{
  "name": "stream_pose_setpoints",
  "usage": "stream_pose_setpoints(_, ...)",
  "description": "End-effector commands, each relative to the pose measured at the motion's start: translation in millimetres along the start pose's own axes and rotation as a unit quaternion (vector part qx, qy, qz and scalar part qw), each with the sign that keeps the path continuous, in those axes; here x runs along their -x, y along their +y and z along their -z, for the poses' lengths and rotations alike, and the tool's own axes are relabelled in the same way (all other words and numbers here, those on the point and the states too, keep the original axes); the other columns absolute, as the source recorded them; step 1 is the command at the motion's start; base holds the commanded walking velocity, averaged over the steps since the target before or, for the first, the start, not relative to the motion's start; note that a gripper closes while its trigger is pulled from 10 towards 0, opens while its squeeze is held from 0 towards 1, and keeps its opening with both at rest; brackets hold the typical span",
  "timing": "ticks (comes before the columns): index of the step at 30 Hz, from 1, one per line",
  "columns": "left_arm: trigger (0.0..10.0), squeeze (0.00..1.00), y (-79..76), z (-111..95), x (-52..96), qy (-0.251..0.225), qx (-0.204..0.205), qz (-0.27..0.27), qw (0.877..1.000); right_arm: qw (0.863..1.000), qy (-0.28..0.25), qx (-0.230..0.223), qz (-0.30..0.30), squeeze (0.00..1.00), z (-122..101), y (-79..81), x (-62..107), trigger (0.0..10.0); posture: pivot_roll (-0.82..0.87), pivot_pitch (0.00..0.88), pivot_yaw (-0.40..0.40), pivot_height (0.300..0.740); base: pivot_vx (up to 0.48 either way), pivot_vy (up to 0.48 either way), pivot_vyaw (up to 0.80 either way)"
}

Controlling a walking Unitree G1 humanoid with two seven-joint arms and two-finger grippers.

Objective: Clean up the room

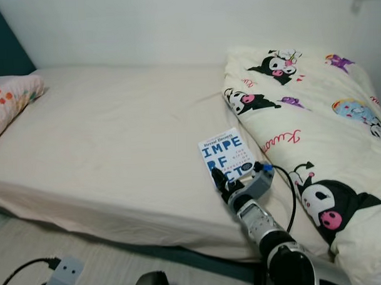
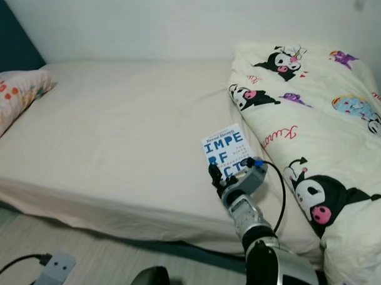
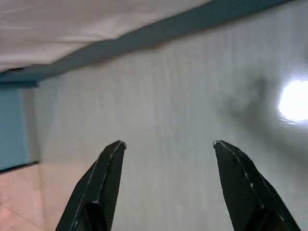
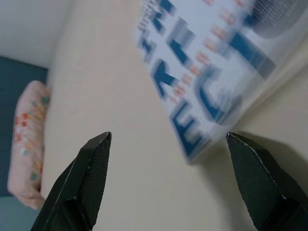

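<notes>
Down at the lower edge of my head view, my left gripper (image 3: pixel 166 154) hangs idle over the floor (image 3: pixel 192 96), its two fingers spread wide with nothing between them.

My right gripper (image 4: pixel 168 144) is the one at work. It is stretched out over the front edge of the bed (image 1: pixel 116 151), fingers wide apart and empty, aimed at the near corner of the book (image 1: pixel 225 155). That book lies flat on the sheet toward the bed's right side, just beside the folded cartoon-print duvet (image 1: pixel 315 132). A flowered pillow (image 1: pixel 7 99) sits well apart at the far left end.

I judge the step in hand is picking up the book. To do it well, I should bring one finger under the near corner, which seems slightly raised off the sheet, and the other over the cover, then close firmly so it does not slide toward the duvet.
</notes>
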State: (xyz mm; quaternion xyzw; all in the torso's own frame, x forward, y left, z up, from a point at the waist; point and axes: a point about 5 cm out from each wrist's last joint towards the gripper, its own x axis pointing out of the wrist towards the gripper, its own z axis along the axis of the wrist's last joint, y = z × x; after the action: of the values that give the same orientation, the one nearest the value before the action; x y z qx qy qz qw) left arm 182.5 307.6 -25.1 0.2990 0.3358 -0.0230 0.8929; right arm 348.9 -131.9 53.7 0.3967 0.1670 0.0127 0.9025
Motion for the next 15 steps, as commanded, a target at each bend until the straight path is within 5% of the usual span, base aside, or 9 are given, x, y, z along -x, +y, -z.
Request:
stream_pose_setpoints(1, 10.0, 0.0, 9.8, 7, 5.3, 0.01, -0.01, -0.001, 1.0, 1.0, 0.01, -0.021, 0.02, 1.0, 10, -1.0, 0.9, 10.0, 0.15, 0.155, 0.162, 0.55, 0.0, 0.0, 0.0)
stream_pose_setpoints(9, 10.0, 0.0, 21.1, 12, 22.1, 0.001, -0.03, 0.004, 1.0, 0.998, -0.01, -0.042, 0.055, 1.0, 2, -6.8, 1.0, 10.0, 0.19, 0.196, 0.187, 0.55, 0.0, 0.0, 0.0)
stream_pose_setpoints(10, 10.0, 0.0, 21.6, 13, 25.6, -0.002, -0.038, 0.009, 0.999, 0.997, -0.019, -0.047, 0.062, 0.63, -2, -8.1, 0.8, 10.0, 0.19, 0.212, 0.19, 0.55, 0.0, 0.0, 0.0)
stream_pose_setpoints(11, 10.0, 0.0, 21.6, 13, 25.6, -0.002, -0.038, 0.009, 0.999, 0.997, -0.019, -0.047, 0.062, 0.63, -2, -8.1, 0.8, 10.0, 0.19, 0.212, 0.19, 0.55, 0.0, 0.0, 0.0)
stream_pose_setpoints(12, 10.0, 0.0, 21.7, 15, 29.0, -0.002, -0.043, 0.012, 0.999, 0.996, -0.035, -0.057, 0.065, 0.0, -10, -9.6, 0.5, 10.0, 0.2, 0.228, 0.188, 0.55, 0.0, 0.0, 0.0)
stream_pose_setpoints(15, 10.0, 0.0, 21.2, 23, 38.9, 0.0, -0.065, 0.027, 0.998, 0.99, -0.078, -0.081, 0.08, 0.0, -31, -17.2, 2.0, 10.0, 0.24, 0.244, 0.203, 0.55, 0.0, 0.0, 0.0)
